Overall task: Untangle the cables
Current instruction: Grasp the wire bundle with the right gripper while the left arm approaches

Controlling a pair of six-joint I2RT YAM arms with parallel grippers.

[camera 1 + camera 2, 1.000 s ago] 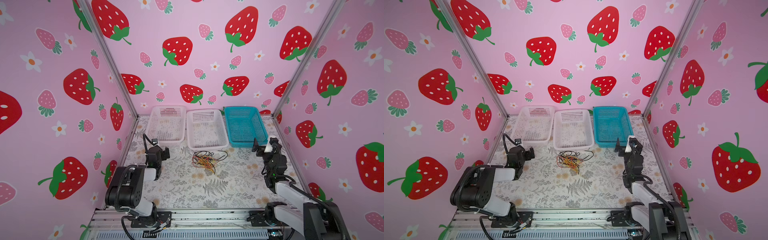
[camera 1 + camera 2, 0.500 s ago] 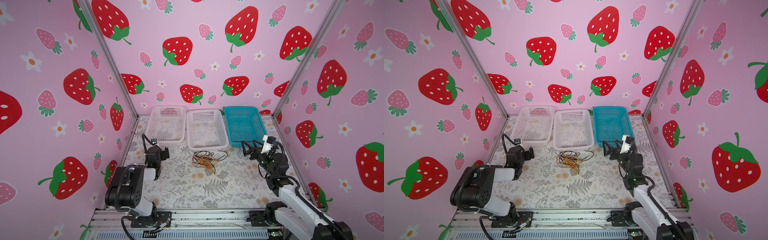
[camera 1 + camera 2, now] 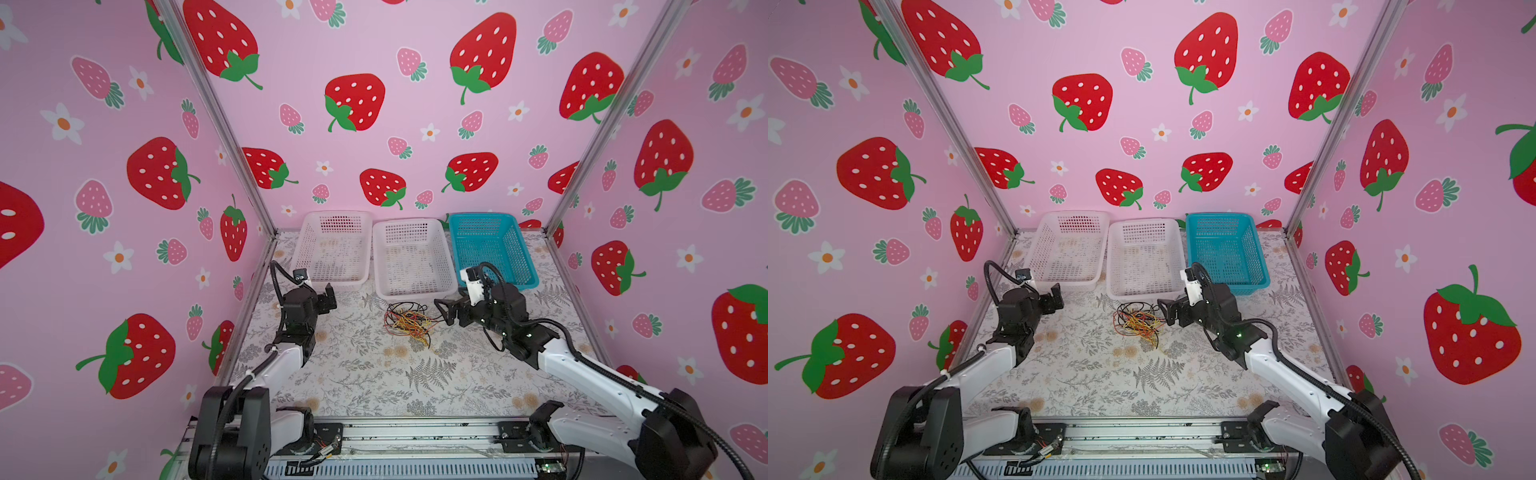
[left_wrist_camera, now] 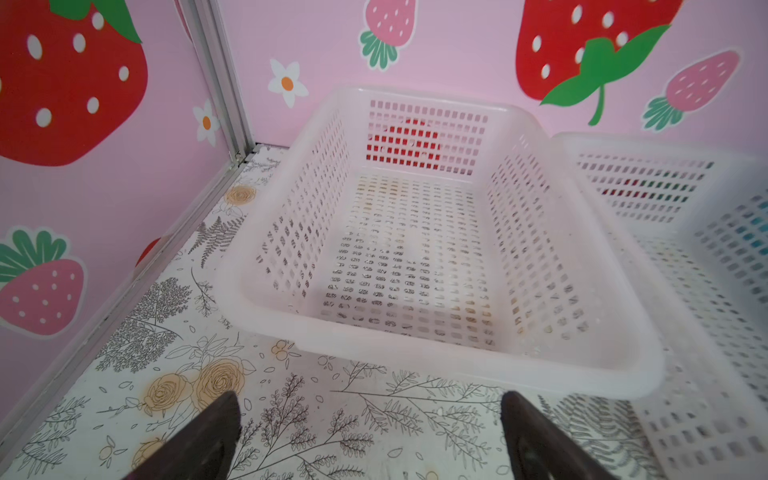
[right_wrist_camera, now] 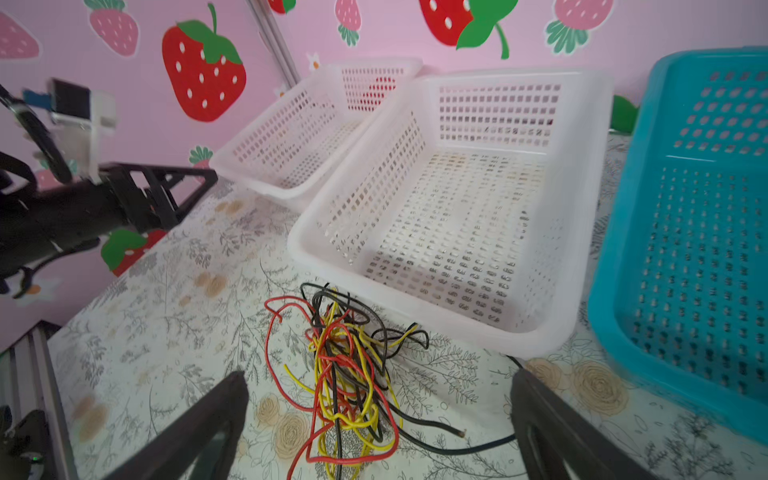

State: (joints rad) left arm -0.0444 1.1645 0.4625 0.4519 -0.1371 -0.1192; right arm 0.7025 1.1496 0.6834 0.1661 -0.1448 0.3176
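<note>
- The thin, bendy cables (image 3: 409, 322) (image 3: 1138, 324) (image 5: 345, 374) in black, yellow and red lie in one messy knot on the table.
- The knot sits near the middle of the table, just in front of the middle white plastic basket (image 3: 409, 222) (image 3: 1144, 224) (image 5: 515, 77). In the right wrist view, a few black loops reach right up to its near rim.
- One black cable end sticks out of the knot and lies flat on the table.
- The right gripper (image 3: 444, 311) (image 3: 1166, 312) (image 5: 380, 378) is well above the table, to the right of the knot. Its two black fingers (image 5: 216, 411) are spread wide apart and hold nothing. I cannot tell if they touch a cable.
- The left gripper (image 3: 329, 297) (image 3: 1057, 297) (image 4: 369, 399) is well apart from the cables, over on the left. Its fingers (image 4: 216, 424) are spread wide too, and it is empty.
- The left gripper points at the left white plastic basket (image 3: 336, 214) (image 3: 1073, 214) (image 4: 436, 97), close to its front rim.
- A blue plastic basket (image 3: 482, 216) (image 3: 1219, 216) (image 5: 665, 83) stands to the right of the middle one. All three baskets stand in a row by the back wall.
- The table (image 3: 374, 374) (image 3: 1100, 374) has a white sheet with grey leaves and pale orange flowers.
- The walls (image 3: 415, 41) are pink with red strawberries and little white flowers.
</note>
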